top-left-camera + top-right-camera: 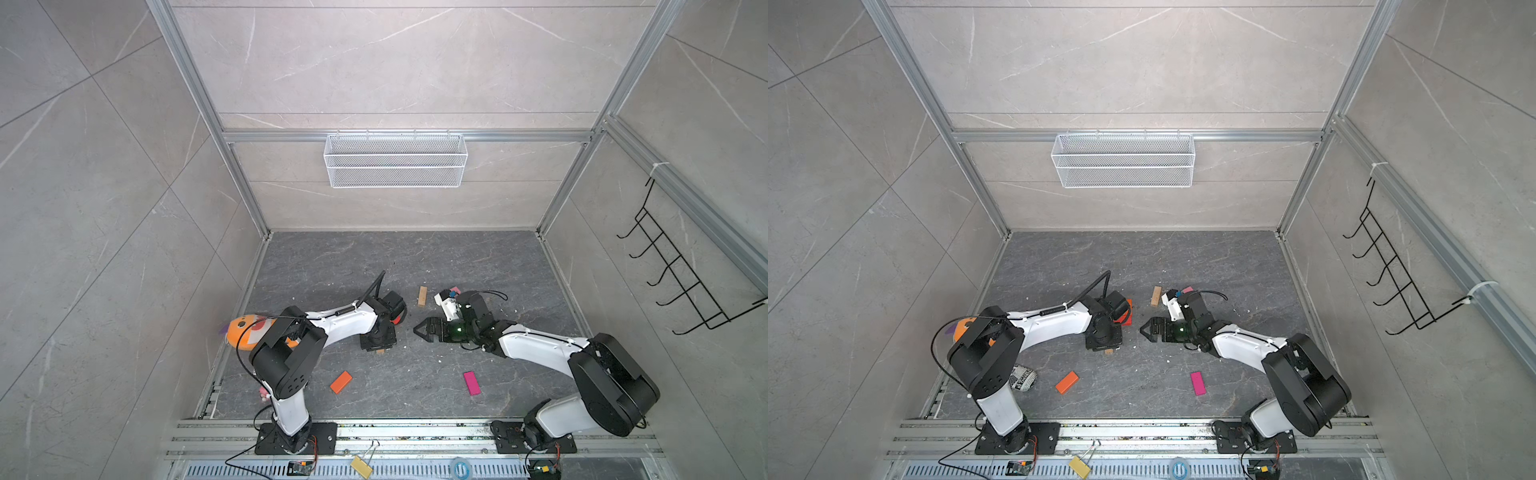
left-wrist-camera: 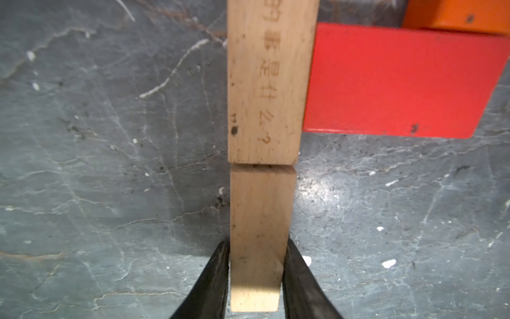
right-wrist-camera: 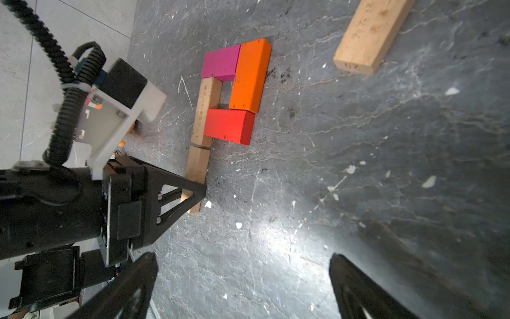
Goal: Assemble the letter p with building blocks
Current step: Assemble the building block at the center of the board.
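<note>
Letter p (image 3: pixel 248 77): left gripper (image 2: pixel 256 248) pinches lower tan stem block (image 2: pixel 260 215); uneven release could skew it. Right gripper (image 3: pixel 242 256) gapes wide.

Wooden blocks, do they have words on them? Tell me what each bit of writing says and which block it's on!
"的事是什么?": burned along the upper stem block; the start runs off the picture's edge.
Loose wooden block: burned signs, too blurred to read.
Lower stem block, held in the left gripper: no writing seen.
</note>
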Robot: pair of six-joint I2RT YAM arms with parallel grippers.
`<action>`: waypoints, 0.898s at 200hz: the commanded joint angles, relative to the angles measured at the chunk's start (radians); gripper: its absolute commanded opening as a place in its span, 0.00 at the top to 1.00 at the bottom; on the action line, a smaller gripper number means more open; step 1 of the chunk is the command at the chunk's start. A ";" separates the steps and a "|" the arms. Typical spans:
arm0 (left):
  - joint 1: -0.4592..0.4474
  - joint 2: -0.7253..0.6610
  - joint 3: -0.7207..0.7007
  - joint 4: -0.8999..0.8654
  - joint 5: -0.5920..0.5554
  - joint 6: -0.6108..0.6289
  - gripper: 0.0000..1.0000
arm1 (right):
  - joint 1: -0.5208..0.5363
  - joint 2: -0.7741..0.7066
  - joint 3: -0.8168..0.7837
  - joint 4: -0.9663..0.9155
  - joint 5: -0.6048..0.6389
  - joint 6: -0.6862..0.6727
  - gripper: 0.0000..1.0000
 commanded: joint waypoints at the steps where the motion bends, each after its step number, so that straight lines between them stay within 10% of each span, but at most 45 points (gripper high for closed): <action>1: 0.004 0.006 -0.006 -0.041 -0.023 0.016 0.65 | -0.005 0.012 0.027 -0.016 -0.008 -0.004 0.00; 180: 0.000 0.023 0.008 -0.003 0.002 0.039 0.65 | -0.006 0.015 0.031 -0.027 -0.005 -0.008 0.00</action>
